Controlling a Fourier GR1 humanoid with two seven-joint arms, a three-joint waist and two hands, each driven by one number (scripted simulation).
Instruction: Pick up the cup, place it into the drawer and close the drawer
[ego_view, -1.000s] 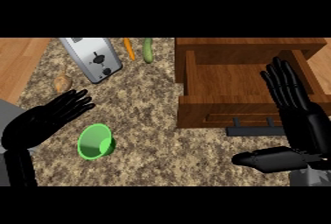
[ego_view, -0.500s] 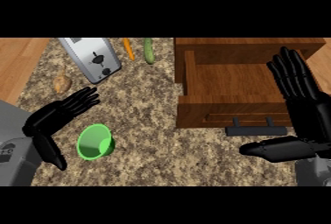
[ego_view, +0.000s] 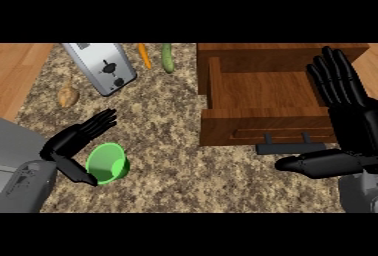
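Observation:
A green cup (ego_view: 108, 163) stands upright on the speckled counter at the lower left, its mouth toward the viewer. My left hand (ego_view: 75, 141) sits right beside the cup on its left, fingers relaxed above its rim and thumb pointing down along its left edge; it is open and not holding the cup. An open wooden drawer (ego_view: 266, 97) with a dark handle (ego_view: 291, 147) is at the upper right, nothing inside. My right hand (ego_view: 347, 107) stands open over the drawer's right edge, fingers up, thumb stretched left below the handle.
A silver toaster (ego_view: 102, 67) stands at the back left. A carrot (ego_view: 145, 55) and a cucumber (ego_view: 167, 57) lie beside it, and a potato (ego_view: 68, 96) rests near the counter's left edge. Wooden surface borders the counter at the far left.
My left hand has drawn in and turned toward the cup, ending right next to its rim. The right hand shifted slightly upward. The cup and drawer have not moved.

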